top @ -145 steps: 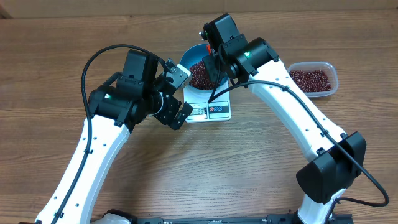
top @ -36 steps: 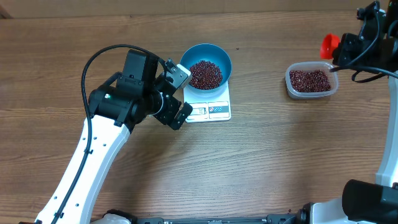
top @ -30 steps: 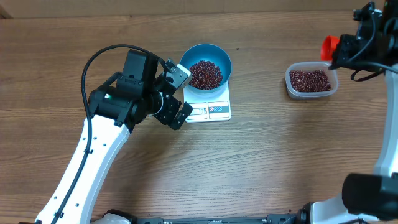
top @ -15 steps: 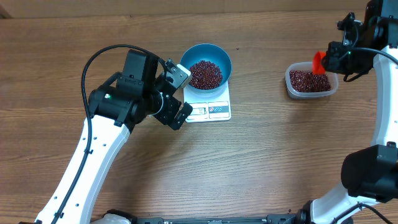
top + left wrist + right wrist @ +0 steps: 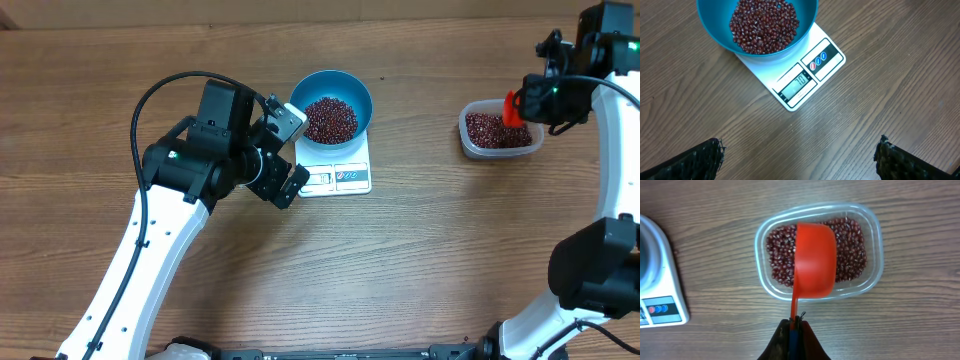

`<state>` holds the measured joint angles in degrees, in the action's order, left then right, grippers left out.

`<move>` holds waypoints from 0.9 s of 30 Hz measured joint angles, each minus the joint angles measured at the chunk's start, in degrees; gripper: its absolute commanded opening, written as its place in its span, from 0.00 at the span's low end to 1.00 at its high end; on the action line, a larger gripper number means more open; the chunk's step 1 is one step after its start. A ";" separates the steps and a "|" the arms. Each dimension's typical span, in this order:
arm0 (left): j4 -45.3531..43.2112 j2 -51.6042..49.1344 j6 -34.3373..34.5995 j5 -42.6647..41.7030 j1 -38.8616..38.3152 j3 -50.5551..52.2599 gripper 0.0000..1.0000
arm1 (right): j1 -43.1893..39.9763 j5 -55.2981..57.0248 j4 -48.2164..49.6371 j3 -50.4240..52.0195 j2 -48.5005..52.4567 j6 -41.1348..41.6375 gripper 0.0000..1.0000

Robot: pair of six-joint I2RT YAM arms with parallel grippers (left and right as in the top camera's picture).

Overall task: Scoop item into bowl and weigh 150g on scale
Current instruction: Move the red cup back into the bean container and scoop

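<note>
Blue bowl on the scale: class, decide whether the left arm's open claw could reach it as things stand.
Probably yes. The left claw hangs open close beside the blue bowl and scale, and nothing stands between them.

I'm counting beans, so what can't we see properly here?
Number on the scale: overhead, too small.
Inside of the scoop: right wrist, its back faces the camera.
Some beans in the tub: right wrist, covered by the scoop.
Far rim of the bowl: left wrist, cut by the top edge.
</note>
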<state>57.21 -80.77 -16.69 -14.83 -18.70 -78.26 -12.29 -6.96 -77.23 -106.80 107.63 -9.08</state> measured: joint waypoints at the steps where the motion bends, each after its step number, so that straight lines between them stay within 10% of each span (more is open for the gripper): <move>1: 0.00 0.00 0.00 -0.02 0.00 0.00 0.99 | -0.02 0.31 0.26 0.55 0.04 -0.02 0.04; 27: 0.00 0.00 0.00 -0.02 0.00 0.00 1.00 | -0.04 1.33 3.10 1.46 9.03 0.04 0.04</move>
<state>57.21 -80.77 -16.69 -14.85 -18.70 -78.26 -12.34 -5.63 -74.13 -105.34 116.66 -9.04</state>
